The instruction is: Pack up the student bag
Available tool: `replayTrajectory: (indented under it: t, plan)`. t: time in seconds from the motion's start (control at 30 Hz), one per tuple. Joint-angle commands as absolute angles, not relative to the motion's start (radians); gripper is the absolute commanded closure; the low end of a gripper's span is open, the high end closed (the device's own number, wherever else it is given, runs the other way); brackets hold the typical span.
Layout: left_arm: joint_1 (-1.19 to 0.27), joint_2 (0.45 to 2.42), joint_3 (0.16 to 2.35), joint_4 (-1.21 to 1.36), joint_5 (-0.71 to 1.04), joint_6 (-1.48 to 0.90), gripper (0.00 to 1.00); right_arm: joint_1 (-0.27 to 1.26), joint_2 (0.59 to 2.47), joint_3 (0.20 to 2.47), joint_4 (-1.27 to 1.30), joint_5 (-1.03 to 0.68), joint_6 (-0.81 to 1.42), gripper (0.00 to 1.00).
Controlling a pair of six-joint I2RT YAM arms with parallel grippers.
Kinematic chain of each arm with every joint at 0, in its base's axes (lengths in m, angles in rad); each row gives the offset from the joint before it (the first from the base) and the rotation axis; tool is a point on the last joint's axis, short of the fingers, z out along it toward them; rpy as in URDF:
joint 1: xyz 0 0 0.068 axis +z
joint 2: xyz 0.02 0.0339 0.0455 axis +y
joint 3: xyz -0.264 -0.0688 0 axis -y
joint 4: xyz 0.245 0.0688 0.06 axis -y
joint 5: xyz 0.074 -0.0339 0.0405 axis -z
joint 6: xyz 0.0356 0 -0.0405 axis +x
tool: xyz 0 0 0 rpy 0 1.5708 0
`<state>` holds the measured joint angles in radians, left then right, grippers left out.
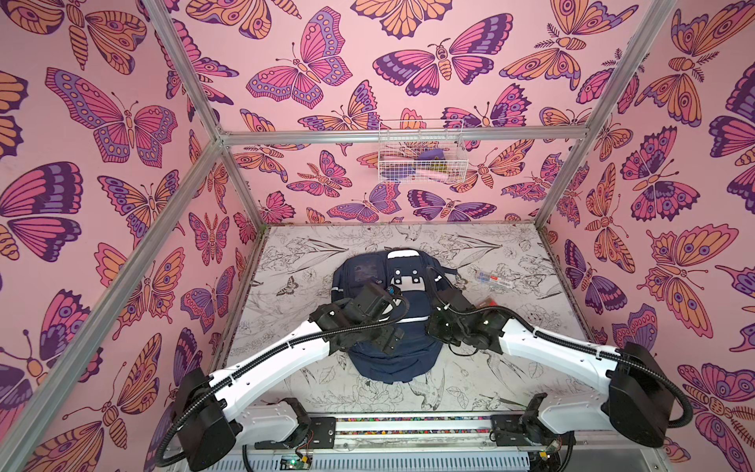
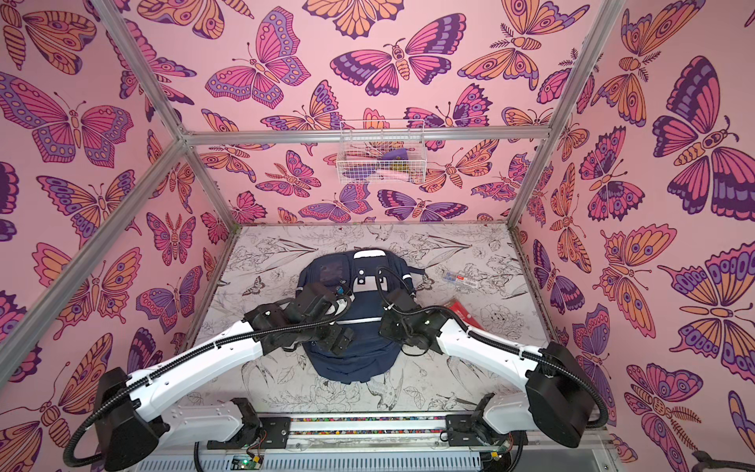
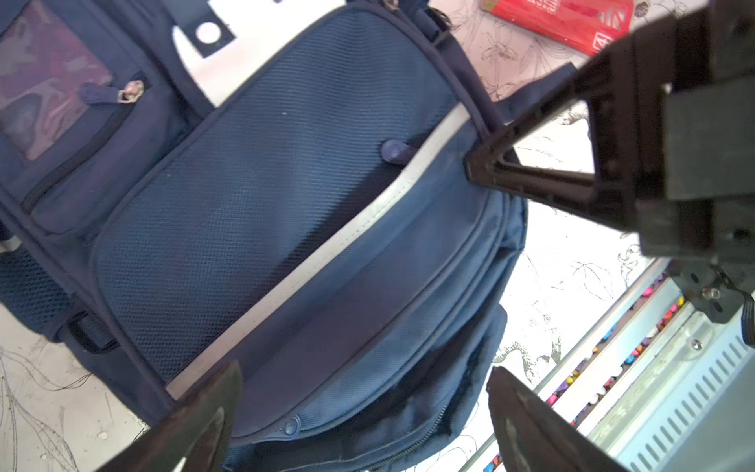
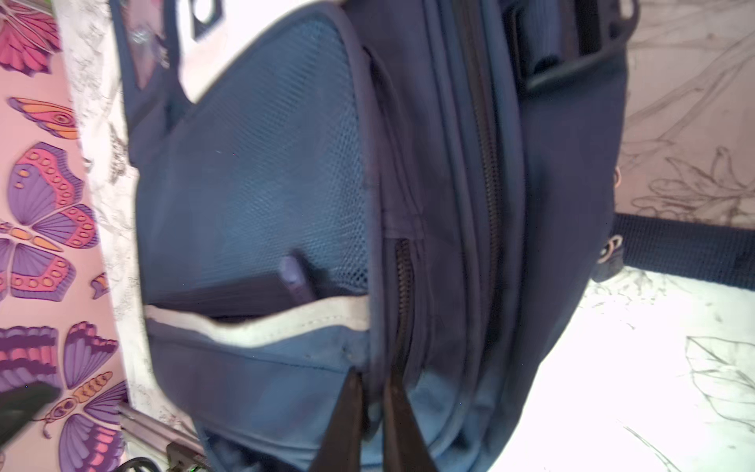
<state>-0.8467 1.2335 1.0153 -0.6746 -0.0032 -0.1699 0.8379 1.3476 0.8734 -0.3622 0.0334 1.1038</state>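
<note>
Backpack of navy blue fabric with white stripes (image 1: 392, 363) lies flat, in both top views, at the middle of the flower-printed white table (image 1: 286, 261). Left wrist view: the left gripper (image 3: 363, 372) hangs wide open over the backpack's mesh front pocket (image 3: 286, 204); it should pin this fabric. Right wrist view: the right gripper (image 4: 372, 374) is closed at the backpack's dark zip (image 4: 404, 286); what it pinches I cannot tell, so pull slowly.

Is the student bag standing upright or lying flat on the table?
Lying flat: in both top views the student bag rests on the table, front pockets up.
</note>
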Motion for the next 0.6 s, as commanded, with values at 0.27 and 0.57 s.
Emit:
replayTrajectory:
  t: [0.27,0.57]
  plan:
    - [-0.898,1.340,1.060,-0.733,-0.079,-0.075,0.03,0.760,1.275,0.942,-0.303,-0.079,1.130,1.00]
    - [-0.929,1.420,1.092,-0.760,-0.338,-0.099,0.15,0.730,1.259,0.924,-0.272,-0.145,1.148,1.00]
